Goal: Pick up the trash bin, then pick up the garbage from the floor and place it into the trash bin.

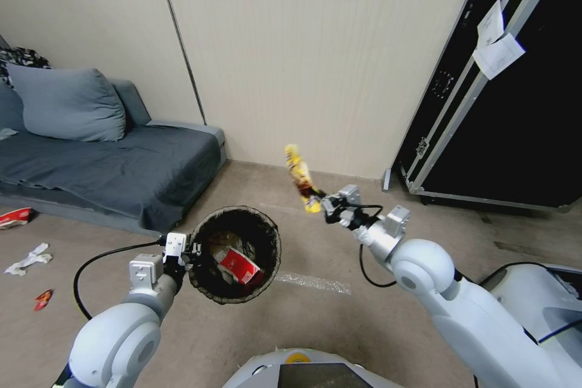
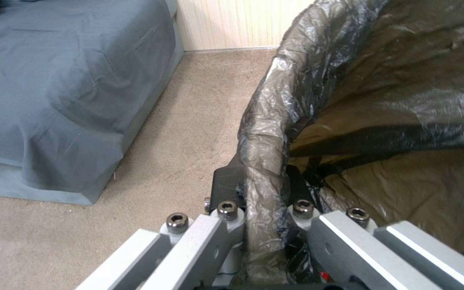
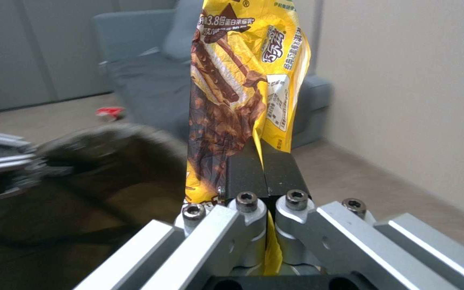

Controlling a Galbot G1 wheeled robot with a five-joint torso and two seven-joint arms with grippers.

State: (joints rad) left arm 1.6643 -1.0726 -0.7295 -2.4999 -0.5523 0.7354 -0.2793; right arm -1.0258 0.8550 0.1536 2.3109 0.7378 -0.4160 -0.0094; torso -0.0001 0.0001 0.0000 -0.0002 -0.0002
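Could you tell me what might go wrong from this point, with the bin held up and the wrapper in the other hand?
The right hand pinches the yellow wrapper at its lower end only, and beside the trash bin, not over the opening; released here, it would probably land on the floor. The left hand holds the bin by one spot on its lined rim, so the liner could slip or the bin tilt, spilling the red-and-white packet inside.

Wrapper (image 1: 301,177) yellow, brown print — bin liner (image 1: 209,235) dark brown-black — packet (image 1: 239,265) red-white; carpet (image 1: 339,327) beige.
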